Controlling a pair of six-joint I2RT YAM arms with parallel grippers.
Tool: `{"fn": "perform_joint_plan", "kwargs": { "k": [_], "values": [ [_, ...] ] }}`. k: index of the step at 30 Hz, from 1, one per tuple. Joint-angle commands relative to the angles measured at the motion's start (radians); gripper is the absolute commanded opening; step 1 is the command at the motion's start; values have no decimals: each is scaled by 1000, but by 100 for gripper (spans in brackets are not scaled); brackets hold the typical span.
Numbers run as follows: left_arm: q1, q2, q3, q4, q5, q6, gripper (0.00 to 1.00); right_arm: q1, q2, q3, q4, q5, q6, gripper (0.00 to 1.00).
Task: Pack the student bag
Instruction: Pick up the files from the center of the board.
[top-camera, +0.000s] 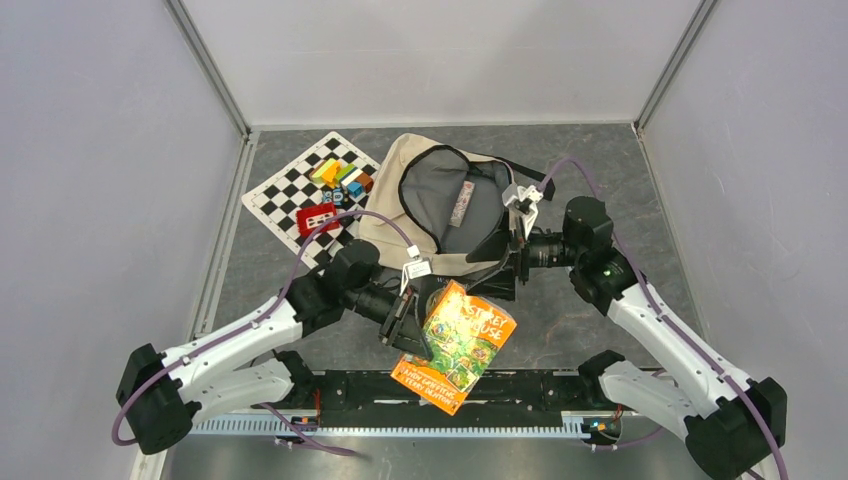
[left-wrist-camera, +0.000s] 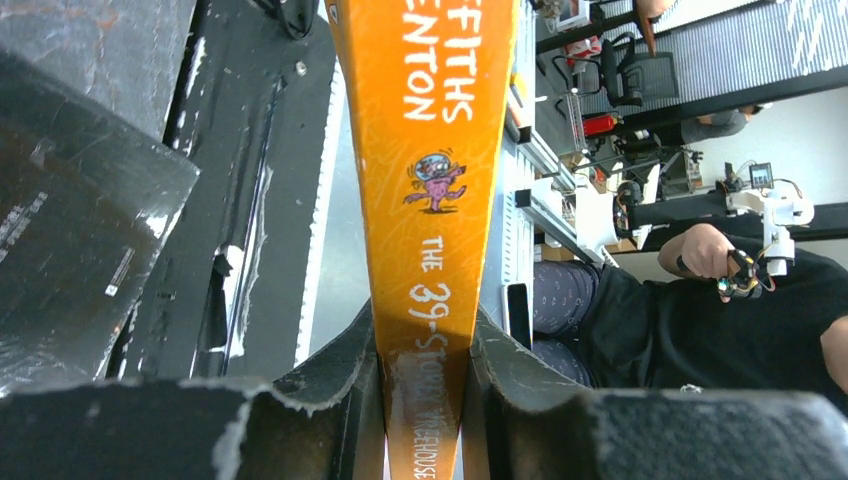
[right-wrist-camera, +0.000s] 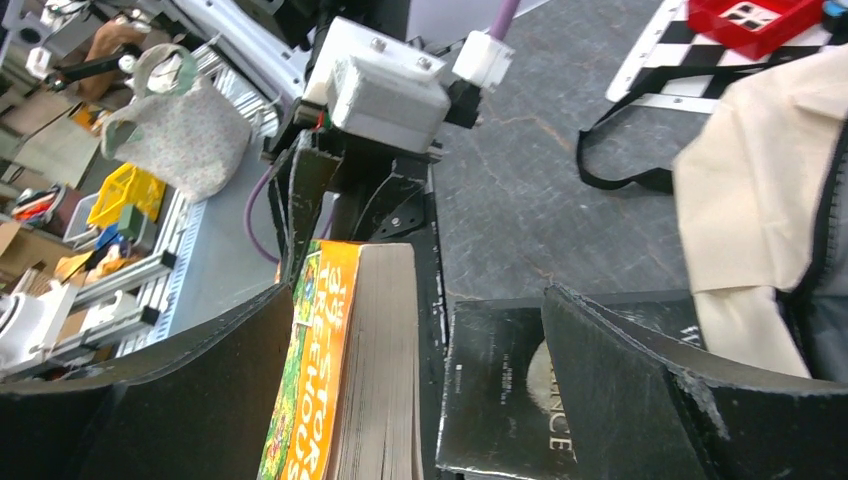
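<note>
The student bag (top-camera: 400, 175) lies open at the back of the table, its grey lining showing; its cream flank (right-wrist-camera: 760, 190) fills the right of the right wrist view. My left gripper (top-camera: 410, 318) (left-wrist-camera: 425, 400) is shut on the spine of an orange paperback (top-camera: 455, 345) (left-wrist-camera: 430, 150), held above the table's front. My right gripper (top-camera: 500, 262) (right-wrist-camera: 418, 295) is open and straddles that book's top edge (right-wrist-camera: 350, 380); the book stands near its left finger, with a wide gap to the right one. A black book (right-wrist-camera: 500, 390) (left-wrist-camera: 70, 240) lies flat on the table below.
A checkerboard mat (top-camera: 290, 190) lies at the back left with coloured blocks (top-camera: 340, 175) and a red box (top-camera: 318, 217) on it. A black bag strap (right-wrist-camera: 620, 160) trails on the grey table. A metal rail (top-camera: 400, 425) runs along the near edge.
</note>
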Motion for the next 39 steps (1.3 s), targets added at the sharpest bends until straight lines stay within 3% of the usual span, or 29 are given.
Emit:
{"fn": "perform_joint_plan", "kwargs": {
  "k": [1, 6, 9, 14, 18, 25, 27, 31, 32, 34, 35, 37, 39],
  "values": [
    [0, 2, 76, 110, 97, -21, 2, 45, 9, -2, 22, -39, -7, 98],
    [0, 34, 80, 99, 98, -1, 2, 86, 26, -37, 164, -62, 108, 98],
    [-1, 24, 86, 99, 90, 5, 2, 110, 40, -48, 160, -69, 105, 96],
    [0, 13, 117, 88, 83, 34, 2, 131, 44, -55, 39, -54, 40, 85],
    [0, 31, 163, -17, 63, 120, 2, 139, 16, -66, -53, -58, -5, 66],
    [1, 66, 212, -120, 48, 208, 2, 140, -37, -79, -119, -58, -30, 55],
    [1, 64, 216, -120, 33, 211, 2, 139, -39, -84, -126, -57, -32, 44],
    [7, 53, 221, -127, -40, 211, 3, 139, -35, -74, -148, 14, -34, 0],
    [9, 48, 222, -134, -84, 202, 10, 139, -31, -63, -168, 70, -37, 0],
    [14, 27, 217, -138, -207, 174, 51, 139, -17, -48, -180, 143, -25, 0],
    [14, 8, 204, -114, -266, 150, 66, 137, -8, -40, -179, 182, -11, 0],
    [22, -43, 170, -63, -371, 107, 83, 129, 16, -20, -177, 244, 16, 0],
    [46, -78, 168, -78, -532, 64, 92, 103, 43, 7, -176, 291, 42, 0]
  ]
}}
